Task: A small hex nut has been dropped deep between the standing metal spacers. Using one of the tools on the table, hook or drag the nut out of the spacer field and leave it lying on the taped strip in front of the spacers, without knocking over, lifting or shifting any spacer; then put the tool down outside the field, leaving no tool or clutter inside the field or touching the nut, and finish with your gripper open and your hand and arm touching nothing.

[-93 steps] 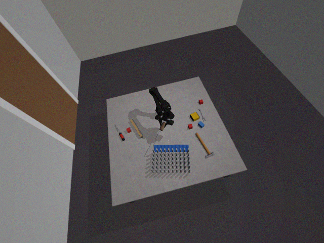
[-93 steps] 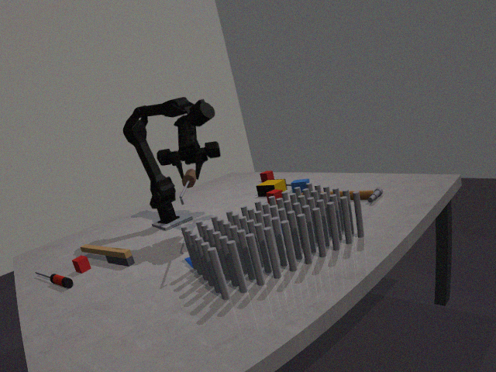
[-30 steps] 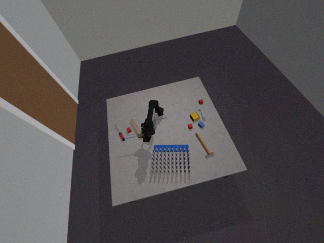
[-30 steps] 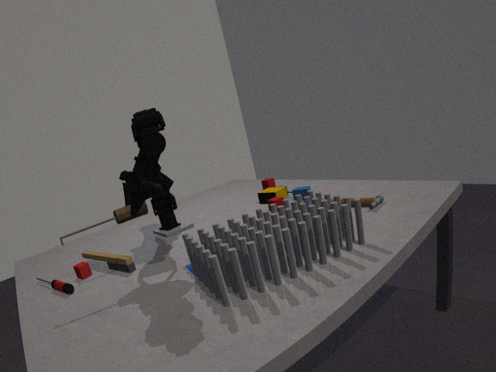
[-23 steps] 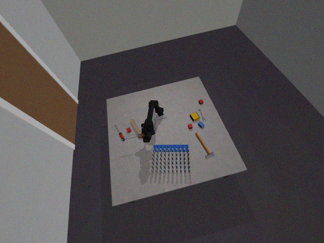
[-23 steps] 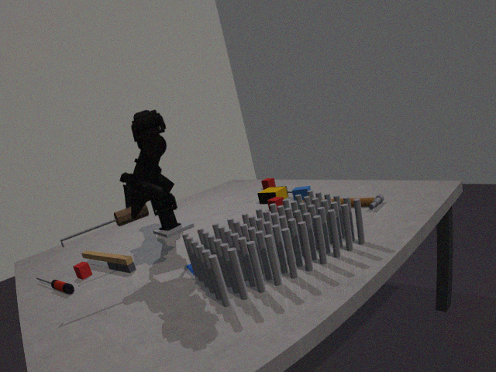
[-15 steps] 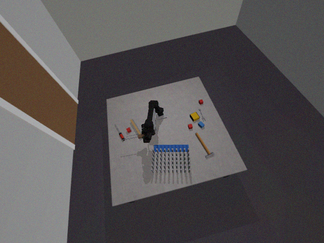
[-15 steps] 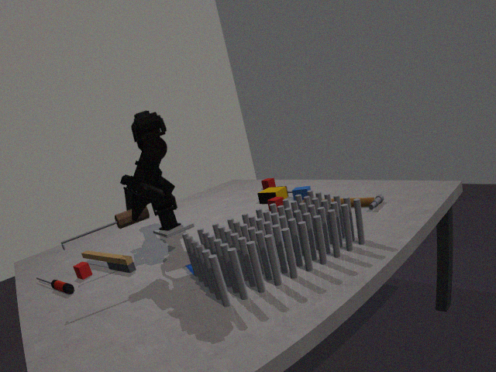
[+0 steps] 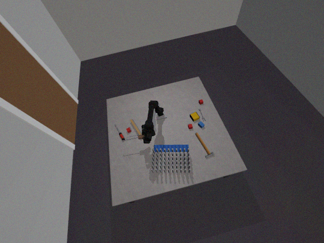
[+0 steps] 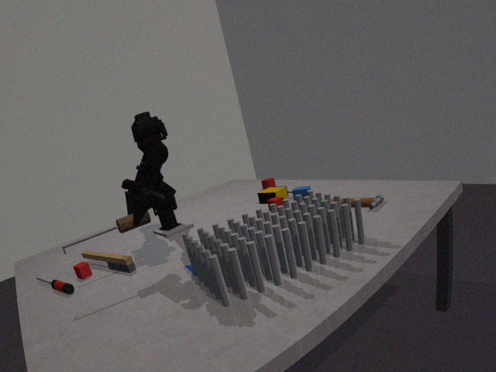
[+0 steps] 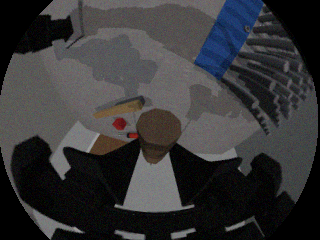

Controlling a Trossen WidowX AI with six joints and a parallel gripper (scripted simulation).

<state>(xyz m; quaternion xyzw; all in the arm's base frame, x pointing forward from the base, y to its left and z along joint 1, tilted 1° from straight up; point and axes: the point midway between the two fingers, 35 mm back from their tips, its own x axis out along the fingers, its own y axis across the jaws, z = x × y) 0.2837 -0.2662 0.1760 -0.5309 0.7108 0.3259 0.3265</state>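
My gripper (image 9: 143, 137) (image 10: 137, 221) (image 11: 155, 141) is shut on the brown wooden handle (image 9: 140, 136) (image 10: 127, 222) (image 11: 159, 124) of a hook tool. It holds the tool above the table, left of the spacers. The tool's thin rod (image 10: 90, 239) points away to the left, with a short bent tip. The metal spacers (image 10: 273, 260) (image 11: 270, 43) stand upright in rows behind the blue taped strip (image 9: 171, 147) (image 10: 190, 268) (image 11: 225, 45). A small ring-like thing, apparently the nut (image 11: 247, 29), shows at the strip's spacer-side edge in the wrist view. It cannot be made out in the top and exterior views.
Left of the arm lie a wooden-handled tool (image 9: 135, 127) (image 10: 108, 257) (image 11: 120, 108), a red cube (image 9: 128, 129) (image 10: 82, 270) (image 11: 119, 123) and a screwdriver (image 9: 121, 136) (image 10: 63, 286). Right are a hammer (image 9: 202, 143), a yellow block (image 9: 194, 116), a wrench (image 9: 202, 115), a blue block (image 9: 201, 124) and red cubes.
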